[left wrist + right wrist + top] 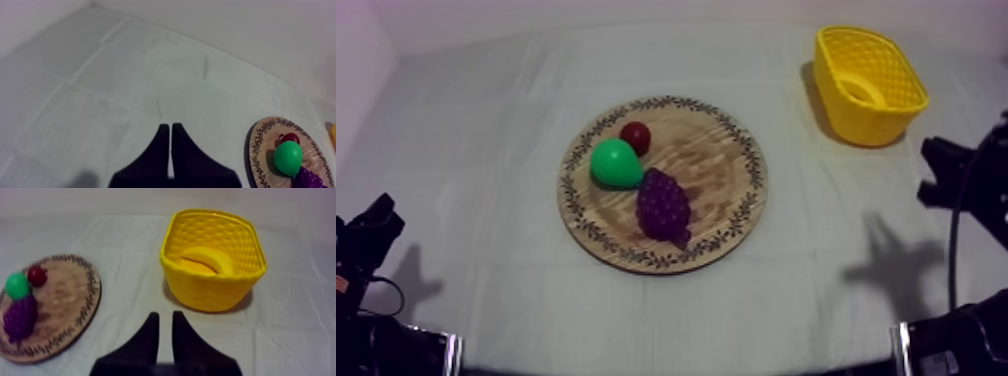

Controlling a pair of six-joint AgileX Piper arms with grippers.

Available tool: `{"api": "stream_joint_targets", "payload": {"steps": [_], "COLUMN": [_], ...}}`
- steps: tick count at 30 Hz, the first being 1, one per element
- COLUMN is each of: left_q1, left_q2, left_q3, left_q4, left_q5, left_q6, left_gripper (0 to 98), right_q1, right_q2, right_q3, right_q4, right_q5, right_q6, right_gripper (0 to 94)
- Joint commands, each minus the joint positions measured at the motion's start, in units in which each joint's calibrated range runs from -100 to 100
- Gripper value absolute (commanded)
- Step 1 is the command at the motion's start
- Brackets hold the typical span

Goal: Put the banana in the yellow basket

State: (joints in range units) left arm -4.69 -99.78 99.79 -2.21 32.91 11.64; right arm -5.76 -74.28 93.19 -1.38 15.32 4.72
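Softly lit from overhead, rather dim, with a pale violet tint. Dark shadow on the cloth left of the basket; fainter shadows beside the left arm and the right arm.

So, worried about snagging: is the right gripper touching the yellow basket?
Apart: the right wrist view shows bare cloth between the right gripper and the yellow basket.

Curved yellow toy banana lying inside yellow woven plastic basket, upright on grey-white cloth surface. Beside it, apart, round wooden board with patterned rim bearing green toy pear, small red fruit and purple bunch of grapes, clustered. Before the basket, right gripper, black fingers slightly apart, nothing between.
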Motion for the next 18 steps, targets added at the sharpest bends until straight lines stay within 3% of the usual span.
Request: {"api": "stream_joint_targets", "payload": {"steps": [1, 9, 14, 18], "left_q1": [0.02, 0.02, 0.02, 0.02], "left_q2": [-0.05, -0.05, -0.05, -0.05], "left_q3": [-0.01, -0.01, -0.01, -0.01], "left_q4": [0.03, 0.03, 0.03, 0.03], "left_q5": [0.0, 0.0, 0.0, 0.0], "left_q6": [0.01, -0.01, 0.0, 0.01], "left_gripper": [0.1, 0.1, 0.1, 0.1], "right_q1": [0.17, 1.52, 2.88, 3.5], "right_q2": [-7.97, -18.68, -21.0, -21.36], "right_q3": [4.85, 6.4, 6.35, 6.45], "right_q4": [-0.79, -0.2, 0.05, 0.11], "right_q5": [2.41, 20.28, 23.42, 23.41], "right_q6": [6.25, 2.44, 0.42, 1.5], "right_gripper": [6.8, 1.4, 0.7, 0.6]}}
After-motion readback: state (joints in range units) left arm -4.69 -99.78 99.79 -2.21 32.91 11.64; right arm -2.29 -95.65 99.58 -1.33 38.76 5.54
